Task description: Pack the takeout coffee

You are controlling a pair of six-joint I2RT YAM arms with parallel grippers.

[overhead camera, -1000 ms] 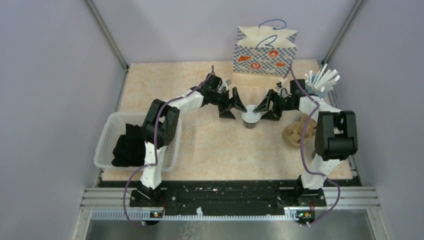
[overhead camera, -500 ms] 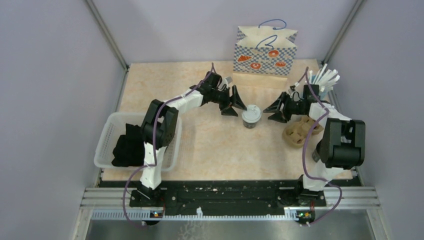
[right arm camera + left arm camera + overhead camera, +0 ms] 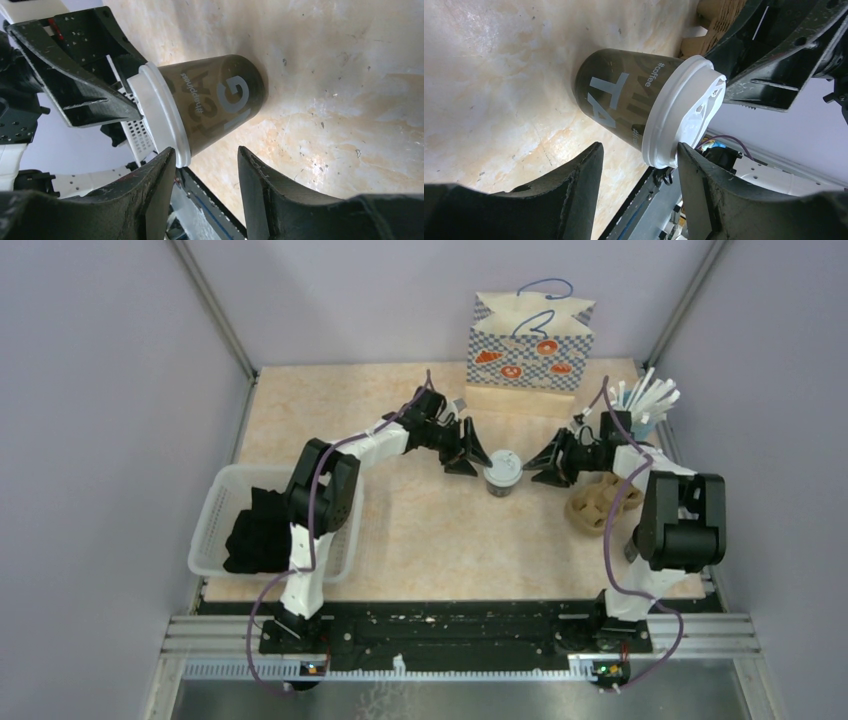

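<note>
1. One takeout coffee cup [image 3: 502, 472] stands upright around the middle of the desk [image 3: 420, 530]. Its sides are dark grey and its white lid [image 3: 679, 110] is on.
2. The left arm [image 3: 375, 445] folds up at its elbow over the white basket [image 3: 215, 530]. From there it stretches far and to the right, which puts the left claw [image 3: 472, 450] just left of the cup.
3. The left claw's jaws stand moderately apart with nothing between them, and the cup sits just beyond the fingertips. In the left wrist view one finger [image 3: 696, 180] comes right up to the lid's rim, but I can't tell whether it touches.
4. The right arm [image 3: 680, 520] bends at its elbow near the right edge and reaches left, low over the cardboard cup carrier [image 3: 598, 505].
5. The right claw [image 3: 545, 462] is just right of the cup, opposite the left claw.
6. Its jaws are also partly spread and hold nothing. In the right wrist view the cup [image 3: 215, 105] lies ahead of the tips, with one finger [image 3: 157, 190] at the lid's edge.
7. A checked paper bag [image 3: 530, 345] stands at the far edge, well behind the cup.
8. A bunch of white straws [image 3: 645, 398] sits at the far right.
</note>
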